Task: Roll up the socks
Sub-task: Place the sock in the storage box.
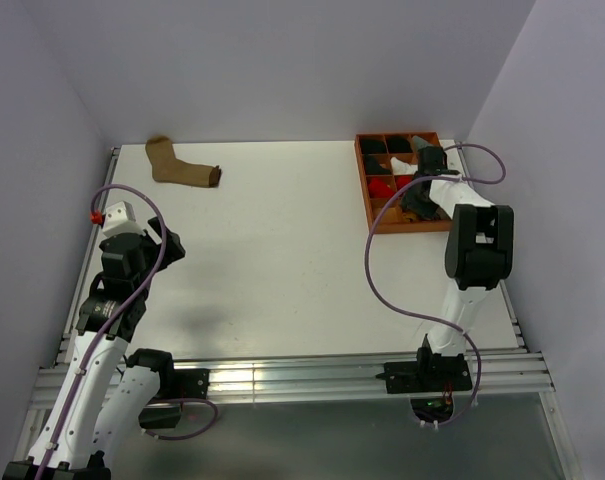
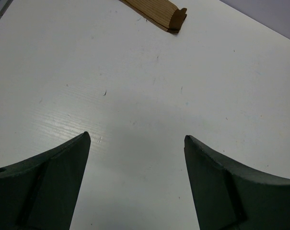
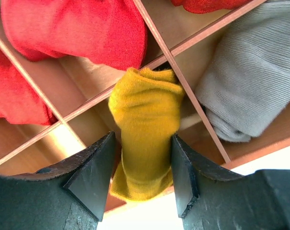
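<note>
**Yellow sock between the right pincer's fingers at the sorting box**

The right pincer point(image 3: 142, 143) hangs over the wooden box point(image 1: 365, 190) at the desk's point(image 1: 282, 260) far right corner. Its two fingers stand either side of the mustard-yellow sock point(image 3: 145, 120), which is bunched into a roll. They are closing but merely flank the roll, not yet pressing on it. The roll sits in a compartment along the box's edge, its top against a crossing of the dividers and its lower end drooping over the box's rim. Red bundles point(image 3: 77, 28) fill the neighbouring compartments on one side and a grey bundle point(image 3: 250, 72) the one on the other.

The left pincer point(image 2: 135, 139) is spread wide above bare desk near the left edge, with nothing between its fingers. The tan sock point(image 1: 182, 165) lies flat and unrolled near the far left corner, its dark cuff pointing toward the desk's middle.
</note>
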